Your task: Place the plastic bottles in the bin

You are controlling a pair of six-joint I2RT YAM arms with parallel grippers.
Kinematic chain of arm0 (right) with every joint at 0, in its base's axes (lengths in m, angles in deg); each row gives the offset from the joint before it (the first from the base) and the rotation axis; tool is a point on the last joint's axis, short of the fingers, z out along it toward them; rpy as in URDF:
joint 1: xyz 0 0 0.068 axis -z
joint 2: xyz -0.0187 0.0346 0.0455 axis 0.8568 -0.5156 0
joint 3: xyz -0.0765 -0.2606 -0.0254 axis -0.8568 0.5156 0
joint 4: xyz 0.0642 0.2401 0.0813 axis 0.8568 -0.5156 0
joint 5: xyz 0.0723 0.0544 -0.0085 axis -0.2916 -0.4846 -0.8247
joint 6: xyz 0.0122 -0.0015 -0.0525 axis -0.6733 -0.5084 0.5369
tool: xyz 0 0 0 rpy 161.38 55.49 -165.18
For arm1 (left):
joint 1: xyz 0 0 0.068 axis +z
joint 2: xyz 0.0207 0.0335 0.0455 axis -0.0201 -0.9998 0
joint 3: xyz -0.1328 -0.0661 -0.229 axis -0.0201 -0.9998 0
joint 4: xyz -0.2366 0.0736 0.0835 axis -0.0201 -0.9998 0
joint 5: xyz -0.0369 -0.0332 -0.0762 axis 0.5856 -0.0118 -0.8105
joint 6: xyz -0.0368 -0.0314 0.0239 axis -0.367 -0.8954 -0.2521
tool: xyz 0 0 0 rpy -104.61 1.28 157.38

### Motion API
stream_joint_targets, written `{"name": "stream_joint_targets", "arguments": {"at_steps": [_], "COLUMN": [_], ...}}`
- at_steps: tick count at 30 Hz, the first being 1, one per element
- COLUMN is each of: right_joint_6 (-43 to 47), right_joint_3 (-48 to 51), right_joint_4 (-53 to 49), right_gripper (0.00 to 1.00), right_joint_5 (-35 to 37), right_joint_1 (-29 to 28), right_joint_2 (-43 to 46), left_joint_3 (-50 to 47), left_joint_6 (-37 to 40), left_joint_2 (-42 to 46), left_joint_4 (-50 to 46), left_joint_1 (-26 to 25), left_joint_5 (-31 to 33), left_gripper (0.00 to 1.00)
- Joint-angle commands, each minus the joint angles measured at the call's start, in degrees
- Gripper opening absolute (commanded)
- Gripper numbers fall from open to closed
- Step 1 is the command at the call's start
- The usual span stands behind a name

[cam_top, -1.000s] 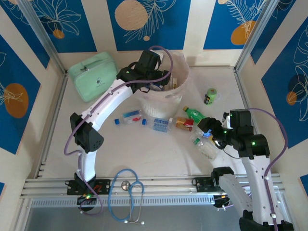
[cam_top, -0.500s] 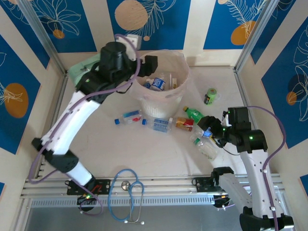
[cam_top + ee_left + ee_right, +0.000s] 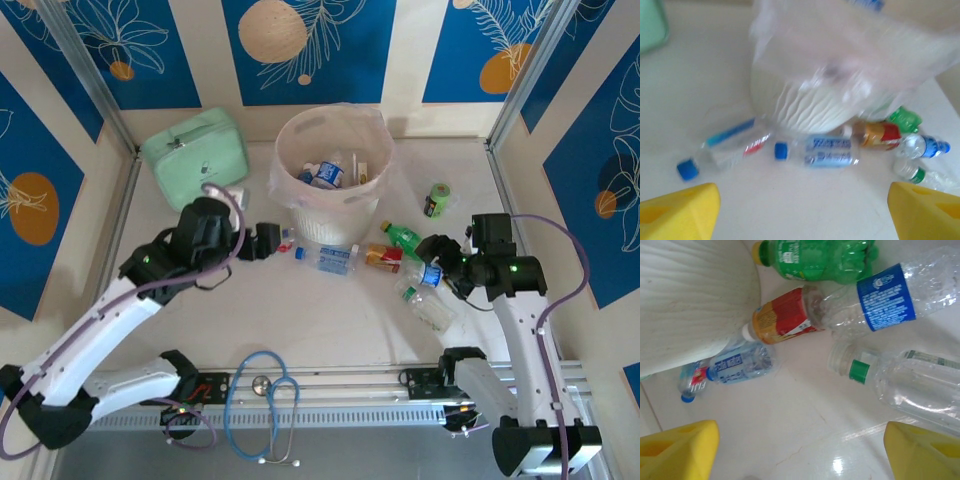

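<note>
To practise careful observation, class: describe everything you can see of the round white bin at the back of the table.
The bin is a round, cream-white bucket with a ribbed, plastic-looking wall and a thin clear liner bunched over its rim. It stands upright beside the mint-green case. Several plastic bottles lie inside. The red-and-yellow labelled bottle lies with its cap against the bin's foot.

Both arms hang well above the table [image 3: 330, 320], jaws spread and empty.
The left arm [image 3: 110, 320] loops out past the near-left corner, then stretches toward the table's middle. Its left gripper [image 3: 264, 240] points right, fingers [image 3: 680, 210] wide apart. The right arm [image 3: 525, 330] stands up from the near edge on the right. Its right gripper [image 3: 436, 260] is aimed left, fingers [image 3: 677, 447] parted.
</note>
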Motion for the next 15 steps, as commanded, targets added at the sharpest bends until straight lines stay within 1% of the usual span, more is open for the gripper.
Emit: {"name": "stream_joint_targets", "arguments": {"at_steps": [1, 3, 6, 10, 15], "right_joint_6": [1.09, 1.54, 2.47, 0.91, -0.91], "right_joint_3": [1.43, 1.46, 0.58, 1.53, 7.45], "right_joint_4": [0.97, 1.38, 1.34, 1.54, 2.61], "right_gripper": [0.86, 0.86, 0.86, 0.86, 0.87], "right_joint_5": [1.08, 1.29, 4.07, 6.73, 8.83], "right_joint_1": [1.61, 2.64, 3.49, 4.08, 3.73], "right_joint_2": [-1.75, -3.38, -5.62, -8.16, -7.79], "left_joint_3": [-7.45, -10.78, -11.89, -10.97, -10.50], "left_joint_6": [-9.67, -12.24, -13.72, -13.38, -12.89], "left_joint_2": [5.63, 6.38, 5.00, 3.33, 3.15], "left_joint_4": [2.43, 4.70, 6.13, 6.81, 6.86], "left_joint_1": [0.43, 0.43, 0.44, 0.47, 0.43], "left_joint_5": [0.43, -1.84, -3.71, -4.23, -4.05], "left_gripper": [0.85, 0.84, 0.83, 0.82, 0.83]}}
